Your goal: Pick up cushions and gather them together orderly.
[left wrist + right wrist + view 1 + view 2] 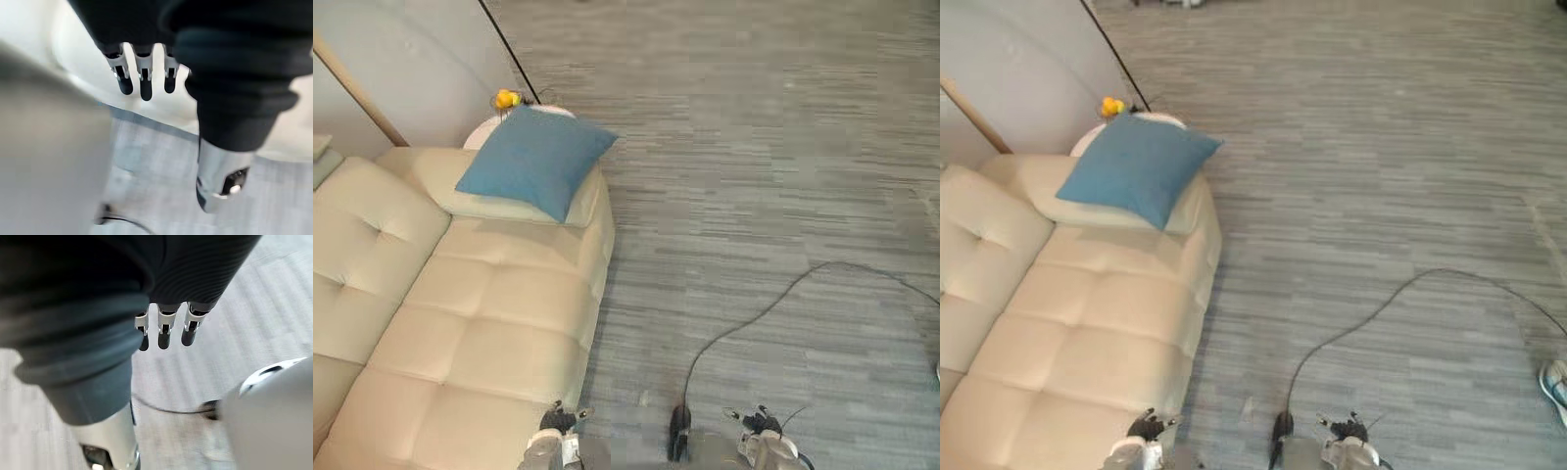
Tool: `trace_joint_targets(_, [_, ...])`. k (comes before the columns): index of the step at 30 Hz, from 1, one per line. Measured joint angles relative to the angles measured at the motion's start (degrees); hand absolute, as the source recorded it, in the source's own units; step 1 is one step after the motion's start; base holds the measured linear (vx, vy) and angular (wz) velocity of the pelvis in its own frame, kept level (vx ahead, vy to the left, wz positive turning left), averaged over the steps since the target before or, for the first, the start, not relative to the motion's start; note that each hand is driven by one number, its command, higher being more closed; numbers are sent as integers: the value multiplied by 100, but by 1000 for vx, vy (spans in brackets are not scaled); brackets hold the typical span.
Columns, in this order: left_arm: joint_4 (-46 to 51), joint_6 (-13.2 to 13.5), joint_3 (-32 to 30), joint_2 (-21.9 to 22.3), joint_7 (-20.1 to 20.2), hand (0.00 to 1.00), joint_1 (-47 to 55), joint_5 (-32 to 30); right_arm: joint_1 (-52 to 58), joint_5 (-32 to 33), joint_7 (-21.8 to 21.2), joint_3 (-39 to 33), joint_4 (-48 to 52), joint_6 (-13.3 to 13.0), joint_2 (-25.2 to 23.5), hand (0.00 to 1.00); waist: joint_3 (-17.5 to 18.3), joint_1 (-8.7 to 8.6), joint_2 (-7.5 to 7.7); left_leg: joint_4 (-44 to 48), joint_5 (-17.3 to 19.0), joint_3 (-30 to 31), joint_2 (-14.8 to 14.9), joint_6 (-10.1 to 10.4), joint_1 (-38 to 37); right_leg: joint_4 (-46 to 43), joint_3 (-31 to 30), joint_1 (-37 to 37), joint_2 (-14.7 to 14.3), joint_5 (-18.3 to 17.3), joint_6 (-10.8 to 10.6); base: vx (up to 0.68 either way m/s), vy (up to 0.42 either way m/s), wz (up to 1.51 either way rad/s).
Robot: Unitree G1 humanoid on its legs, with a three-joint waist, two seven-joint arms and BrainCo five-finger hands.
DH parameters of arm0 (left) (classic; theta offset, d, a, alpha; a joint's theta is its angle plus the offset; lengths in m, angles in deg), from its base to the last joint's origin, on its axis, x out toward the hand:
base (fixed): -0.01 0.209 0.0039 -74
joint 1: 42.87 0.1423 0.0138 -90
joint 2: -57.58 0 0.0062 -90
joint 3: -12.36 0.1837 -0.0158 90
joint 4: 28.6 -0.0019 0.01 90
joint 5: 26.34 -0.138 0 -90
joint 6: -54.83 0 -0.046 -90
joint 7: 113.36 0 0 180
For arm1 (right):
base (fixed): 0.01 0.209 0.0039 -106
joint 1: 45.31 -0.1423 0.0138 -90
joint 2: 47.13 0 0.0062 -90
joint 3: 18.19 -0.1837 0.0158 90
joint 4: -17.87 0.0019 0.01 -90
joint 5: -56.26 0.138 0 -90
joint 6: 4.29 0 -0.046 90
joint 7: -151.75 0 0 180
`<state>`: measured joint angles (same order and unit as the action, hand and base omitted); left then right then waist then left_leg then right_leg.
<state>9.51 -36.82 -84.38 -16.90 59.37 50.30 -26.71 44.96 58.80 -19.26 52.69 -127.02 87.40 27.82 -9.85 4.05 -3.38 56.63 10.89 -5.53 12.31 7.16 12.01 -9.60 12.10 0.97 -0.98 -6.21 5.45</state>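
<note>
**Status: approach under way — blue cushion out of reach**

The blue cushion (536, 162) lies tilted on the padded far end of the cream tufted sofa (489, 323). One of its corners overhangs the sofa's edge above the grey carpet (754, 196). Just behind it stands a white round side table (487, 134) carrying a small yellow object (506, 99).

Both hands hang low and well apart from the cushion. The left hand (555, 421) is beside the sofa's near corner, and the right hand (759, 423) is over the carpet. In the wrist views the left fingers (145, 83) and the right fingers (165, 333) are straight and slightly apart, holding nothing.

Hazards from this position:

- **Cushion slides off.** The overhanging corner leaves little support, so a push from the sofa side would probably tip it onto the carpet.
- **Weak grasp.** A soft cushion pinched at one corner is likely to sag and drag across the seat. Support from both hands is advised.
- **Collision behind.** A reach that overshoots could knock the yellow object off the side table.
- **Incomplete set.** One cushion is identifiable here — a place to gather the cushions cannot yet be judged.
</note>
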Motion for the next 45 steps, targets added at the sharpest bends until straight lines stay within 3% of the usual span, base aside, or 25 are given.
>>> trace_joint_targets(2, [122,18,24,4,-6,0,0,10,-41,2,16,-48,6,4,-31,0,-9,55,33,-773,136,-393,-33,-196,288,267,-63,-339,3,-45,-52,415,-73,-19])
trace_joint_targets(4, [190,23,119,12,-10,0,-19,1,-62,13,61,-100,32,4,-24,0,-11,152,42,-3062,-42,-703,-405,-278,389,621,-180,-781,93,-136,-209,471,29,-19])
trace_joint_targets(5, [189,22,121,16,-11,0,-22,-3,-60,14,64,-102,32,3,-18,0,-9,164,39,-3466,-170,-728,-489,-281,375,668,-195,-845,103,-165,-257,352,71,-14])
trace_joint_targets(7, [175,17,168,36,-9,0,1,-11,-46,9,62,-96,11,14,21,0,28,247,-29,-4659,-887,-746,-668,-274,288,808,-325,-1095,85,-327,-482,455,168,-35])
trace_joint_targets(8, [167,18,161,30,-5,0,-3,-17,-56,4,64,-96,-7,20,33,0,44,280,-21,-4743,-1512,-677,-755,-677,149,785,-488,-1289,121,-482,-651,476,198,-42])
trace_joint_targets(10, [157,4,183,-100,14,0,-28,-57,-49,-9,58,-78,-9,57,-71,0,131,275,281,-4792,-1334,-879,-972,-845,-10,568,-628,-1261,408,-537,-748,553,207,-29])
trace_joint_targets(12, [147,3,223,-136,16,0,-24,-56,-38,-26,52,-77,-11,72,-57,0,172,301,345,-4623,-991,-1000,-1047,-935,-143,-76,-815,-1084,552,-560,-799,419,167,-29])
trace_joint_targets(13, [66,-3,239,-146,17,0,-20,-54,-43,-31,34,-79,-16,69,-39,0,169,298,339,-4600,-748,-1100,-1071,-957,-410,-1188,-927,-720,629,-604,-1076,402,200,-34])
trace_joint_targets(14, [-15,-21,270,-181,18,0,-26,-27,-48,-33,6,-41,-65,66,-38,0,145,292,310,-4707,-538,-1105,-1107,-928,-769,-2526,-913,-194,785,-382,-1780,473,236,-32])
trace_joint_targets(15, [-48,-24,299,-202,18,0,-25,-13,-51,-37,-8,-29,-112,66,-40,0,144,291,301,-4757,-482,-1112,-1119,-882,-909,-2916,-872,-59,851,-367,-1872,457,218,-12])
trace_joint_targets(17, [-167,-35,562,-312,21,0,-14,3,-3,-96,-44,32,-250,114,-42,0,132,231,224,-5110,-415,-1120,-1191,-869,-1691,-3473,-36,297,1340,-738,-1434,381,144,9])
trace_joint_targets(20, [-178,-34,567,-387,18,0,-42,40,-38,-240,-71,34,-266,106,-36,0,159,156,262,-5224,-415,-921,-1144,-868,-1835,-2572,318,655,1331,-842,-1239,281,8,38])
trace_joint_targets(22, [-227,-41,601,-387,20,0,-41,37,-36,-245,-69,7,-301,109,33,0,141,71,236,-5224,-317,-555,-1010,-775,-1844,-1027,127,945,1013,-374,-1043,358,-158,81])
trace_joint_targets(23, [-226,-43,601,-387,19,0,-43,37,-27,-245,-68,-2,-312,109,32,0,139,66,236,-5223,-265,-503,-987,-741,-1858,-776,32,976,964,-212,-1028,351,-215,74])
trace_joint_targets(24, [-224,-39,542,-391,16,0,-37,50,-23,-244,-64,-47,-346,111,27,0,110,55,302,-5220,-136,-363,-984,-638,-1926,-137,-290,1036,904,265,-1067,237,-188,56])
trace_joint_targets(26, [-238,-36,539,-421,10,0,-31,44,9,-240,-61,-68,-408,111,8,0,60,49,442,-5142,77,-162,-1021,-470,-2102,206,-741,995,899,862,-1128,260,-284,52])
trace_joint_targets(27, [-278,-34,515,-396,3,0,-30,41,27,-238,-61,-128,-446,110,49,0,83,16,366,-5136,192,-45,-936,-367,-2189,-35,-772,975,774,928,-1000,339,-394,26])
trace_joint_targets(29, [-349,-40,328,-53,15,0,136,41,38,-230,-86,-238,-444,102,177,0,323,-9,-73,-5099,433,186,-515,-276,-2225,-591,-480,1099,440,263,-798,337,-302,29])
trace_joint_targets(30, [-352,-37,330,-12,19,0,161,42,32,-235,-86,-268,-441,99,187,0,351,-29,-104,-5010,413,257,-486,-241,-2225,-624,-431,1088,418,197,-783,308,-162,50])
trace_joint_targets(33, [-147,-26,136,38,34,0,126,51,67,-222,-62,-250,-423,103,150,0,291,-47,-25,-2672,205,696,-394,68,-1169,-696,82,616,532,-147,-607,333,-284,85])
trace_joint_targets(34, [-139,-28,114,21,33,0,116,52,122,-197,-43,-213,-430,108,151,0,271,-25,-17,-1774,57,613,-290,62,-762,-595,376,272,561,-199,-519,265,-190,99])
trace_joint_targets(36, [-51,-24,141,-3,36,0,144,57,163,-133,-33,-213,-442,107,143,0,278,17,-3,-1448,75,169,-177,-19,-445,-232,737,-233,568,-227,-477,259,-142,92])
trace_joint_targets(38, [-35,-10,283,-48,55,0,131,56,130,-128,-31,-216,-444,106,150,0,280,48,2,-2313,70,-561,-217,-236,-298,116,1045,-495,617,-198,-527,220,-54,70])
trace_joint_targets(41, [-125,-34,459,-101,132,0,35,38,122,-128,-32,-265,-452,112,151,0,276,43,63,-4191,-663,-1891,-317,-555,-421,207,1562,-692,708,-296,-738,246,46,90])
trace_joint_targets(45, [-205,-24,494,-230,142,0,-28,35,76,-126,-41,-287,-460,113,138,0,198,82,236,-4719,-748,-1719,-767,-678,-688,105,1515,-782,980,-282,-859,220,105,46])
